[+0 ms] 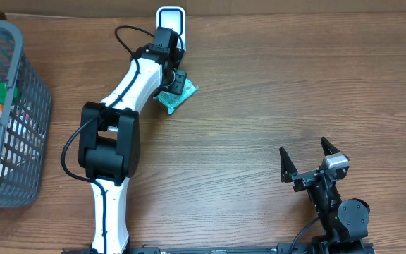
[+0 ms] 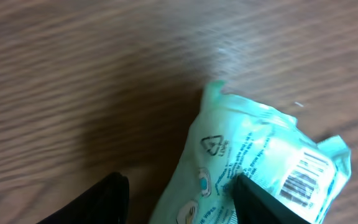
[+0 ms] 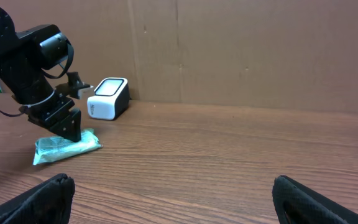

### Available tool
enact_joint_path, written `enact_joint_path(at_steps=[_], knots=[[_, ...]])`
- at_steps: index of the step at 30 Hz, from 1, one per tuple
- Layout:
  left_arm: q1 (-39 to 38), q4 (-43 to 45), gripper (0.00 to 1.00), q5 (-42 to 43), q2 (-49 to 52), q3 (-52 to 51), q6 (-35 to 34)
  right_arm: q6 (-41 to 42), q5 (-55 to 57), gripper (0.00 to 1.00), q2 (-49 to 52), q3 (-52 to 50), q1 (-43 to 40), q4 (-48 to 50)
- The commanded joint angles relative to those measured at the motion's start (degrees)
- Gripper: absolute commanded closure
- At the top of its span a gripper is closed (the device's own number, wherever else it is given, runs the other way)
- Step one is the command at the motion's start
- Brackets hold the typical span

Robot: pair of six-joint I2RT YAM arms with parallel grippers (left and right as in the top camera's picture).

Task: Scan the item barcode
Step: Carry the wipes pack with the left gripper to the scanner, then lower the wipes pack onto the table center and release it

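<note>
- Your left gripper point(image 2: 180, 183) stood spread over the packet point(image 2: 253, 155) near the table's point(image 1: 273, 85) far edge.
- It looked soft, light, slippery; its 2 long edges, clear of the barcode point(image 2: 297, 183), suited pinching.

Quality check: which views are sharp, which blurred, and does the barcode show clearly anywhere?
Left wrist view: soft throughout, wood grain smeared, green packet fuzzy, its barcode visible as bars but not crisp. Overhead view: sharp, evenly lit, faint shadows only. Right wrist view: white scanner in focus; the right tool's own fingers are dark blurs at the bottom corners.
</note>
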Motion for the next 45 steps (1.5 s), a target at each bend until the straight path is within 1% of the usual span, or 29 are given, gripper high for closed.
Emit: enact_joint_path(at_steps=[1,3,6,9,14,16,19,23,26,31,32,33,34,35,38,40,43,45], knots=[[-2.47,-2.27,0.44,6.08,2.67,-0.46,7.1,-0.04,-0.26,0.0,-0.52,-0.59,-0.07,0.28],[-3.89,-4.2,0.43,8.87,2.67,-0.46,11.28,-0.04,-0.26,0.0,-0.52,-0.61,-0.07,0.28],[-5.97,-7.32,0.42,10.16,2.67,-0.46,12.83,-0.07,-0.26,0.0,-0.52,-0.61,-0.07,0.26],[-7.65,-9.14,0.43,12.15,2.64,-0.44,11.1,-0.04,-0.26,0.0,-0.52,-0.61,-0.07,0.28],[-10.45,-8.66,0.42,22.05,2.64,-0.42,6.36,-0.07,-0.26,0.0,-0.52,-0.61,-0.07,0.28],[-11.37,-8.02,0.42,23.65,2.64,-0.42,4.66,-0.07,-0.26,0.0,-0.52,-0.61,-0.07,0.28],[-12.98,-7.54,0.42,23.82,2.64,-0.42,1.81,-0.07,-0.26,0.0,-0.52,-0.61,-0.07,0.26],[-14.29,-7.21,0.42,23.87,2.64,0.07,0.42,-0.04,-0.26,0.0,-0.52,-0.61,-0.07,0.28],[-14.34,-7.48,0.43,24.06,2.03,1.38,-1.86,-0.07,-0.26,0.0,-0.52,-0.61,-0.07,0.28],[-14.16,-12.57,0.41,24.5,-2.89,9.77,-3.28,-0.04,-0.26,0.0,-0.52,-0.61,-0.07,0.28],[-13.9,-14.86,0.35,23.12,-4.76,13.05,-4.28,-0.04,-0.26,0.0,-0.52,-0.59,-0.07,0.28],[-13.53,-17.09,0.25,21.53,-6.56,16.33,-5.57,-0.04,-0.26,0.0,-0.52,-0.61,-0.07,0.28],[-13.11,-18.82,0.06,20.65,-8.04,18.99,-5.9,-0.07,-0.26,0.0,-0.52,-0.59,-0.07,0.28],[-12.5,-20.65,0.0,20.24,-9.66,21.66,-5.86,-0.07,-0.26,0.0,-0.52,-0.61,-0.07,0.26],[-9.66,-24.57,0.0,20.13,-14.49,27.76,-5.81,-0.04,-0.26,0.0,-0.52,-0.61,-0.07,0.28],[-6.36,-27.28,0.0,20.15,-17.86,30.49,-5.38,-0.04,-0.26,0.0,-0.52,-0.61,-0.07,0.28],[0.74,-31.89,0.01,18.58,-22.49,32.85,-4.31,-0.07,-0.26,0.0,-0.52,-0.59,-0.07,0.26],[7.61,-34.58,0.09,14.67,-26.03,33.14,-5.66,-0.04,-0.26,0.0,-0.52,-0.61,-0.07,0.28]])
